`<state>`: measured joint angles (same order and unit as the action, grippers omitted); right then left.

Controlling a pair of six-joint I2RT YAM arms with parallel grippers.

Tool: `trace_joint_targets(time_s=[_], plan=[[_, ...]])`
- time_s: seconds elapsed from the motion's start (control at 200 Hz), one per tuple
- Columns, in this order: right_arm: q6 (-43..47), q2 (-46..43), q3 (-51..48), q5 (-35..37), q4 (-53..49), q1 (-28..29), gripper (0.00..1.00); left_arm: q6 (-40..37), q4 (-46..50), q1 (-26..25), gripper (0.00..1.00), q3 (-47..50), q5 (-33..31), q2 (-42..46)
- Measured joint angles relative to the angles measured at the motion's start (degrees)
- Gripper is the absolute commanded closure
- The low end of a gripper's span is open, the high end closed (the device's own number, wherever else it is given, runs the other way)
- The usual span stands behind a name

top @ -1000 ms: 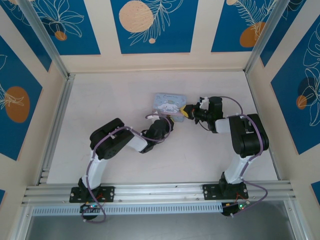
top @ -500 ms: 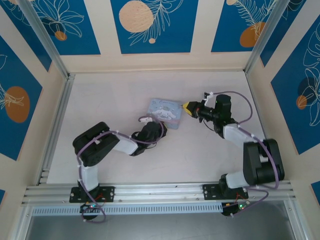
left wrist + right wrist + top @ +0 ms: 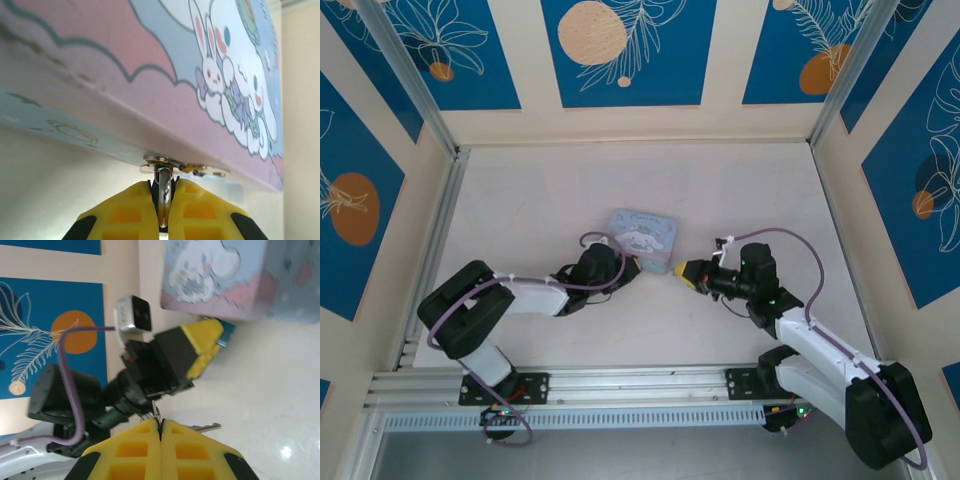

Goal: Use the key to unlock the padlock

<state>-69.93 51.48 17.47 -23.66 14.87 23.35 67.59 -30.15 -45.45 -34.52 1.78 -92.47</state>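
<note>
Tin box (image 3: pixel 645 232) with a pale blue cartoon print lies flat near the middle of the table (image 3: pixel 540 190). From above, the left gripper (image 3: pixel 633 265) reaches the box's near edge from the left. The right gripper (image 3: pixel 678 271) points at the same edge from the right. The two yellow tips are near each other but apart, and what either one holds is too small to tell from up there.

The left wrist view gives the detail. That gripper is clamped on a thin strip of silvery metal that hangs from the clasp (image 3: pixel 161 161) on the tin's front wall.

The right wrist view, looking across, shows that piece as the padlock (image 3: pixel 226 334). It is a small bluish body at the tips of the left gripper, just under the tin's edge. In the same view the right gripper is closed tight on the key (image 3: pixel 204 428). The key's silver blade sticks out sideways, apart from the padlock.
</note>
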Motion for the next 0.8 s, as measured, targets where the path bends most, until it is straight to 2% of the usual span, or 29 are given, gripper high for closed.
trace_joint_targets(time_s=[0.31, 0.8], plan=[[-3.87, 2.01, -3.50, 7.67, 1.53, 7.50, 1.00, 1.27, 0.48, 0.13, 1.00, 1.16, 6.16, 1.77], [-9.16, 5.29, -5.62, 14.01, 8.74, 8.41, 1.00, 12.22, -8.81, 0.20, 1.00, 3.52, 6.16, 1.75]])
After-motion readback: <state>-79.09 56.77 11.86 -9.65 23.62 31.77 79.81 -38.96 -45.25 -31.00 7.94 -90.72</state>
